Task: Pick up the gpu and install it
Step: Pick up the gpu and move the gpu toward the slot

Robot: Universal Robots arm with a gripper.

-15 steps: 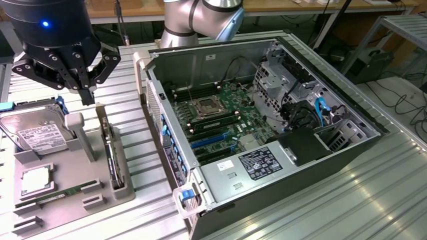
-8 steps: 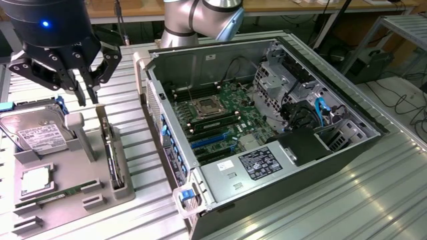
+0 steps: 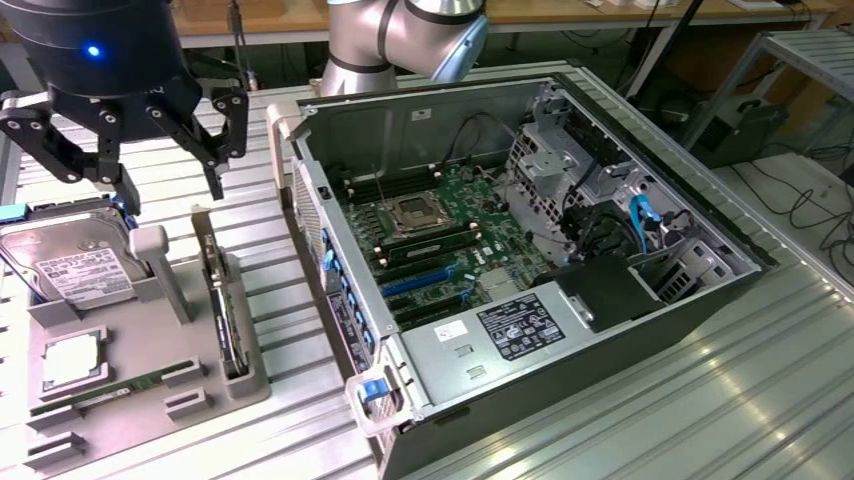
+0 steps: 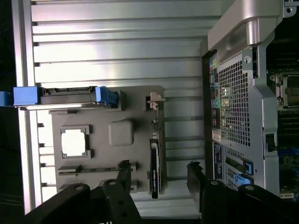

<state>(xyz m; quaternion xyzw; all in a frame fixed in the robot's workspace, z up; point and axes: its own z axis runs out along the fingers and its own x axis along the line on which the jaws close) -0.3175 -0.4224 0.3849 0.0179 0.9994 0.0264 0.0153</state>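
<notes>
Now, step: approach for pickup; gpu (image 3: 230, 320) not yet gripped.
gripper (image 3: 167, 175): spread wide, holding nothing, hanging above the tray (image 3: 134, 400).
gpu spot: standing on edge in a tray slot, beside the case (image 3: 534, 250), untouched.
alignment: wrist view puts the card roughly between the fingers (image 4: 125, 179).
next move needs: straight descent, fingers astride the card's top edge, clear of the drive (image 3: 67, 260).
install: not started; blue slots (image 3: 416, 285) look empty.
</notes>
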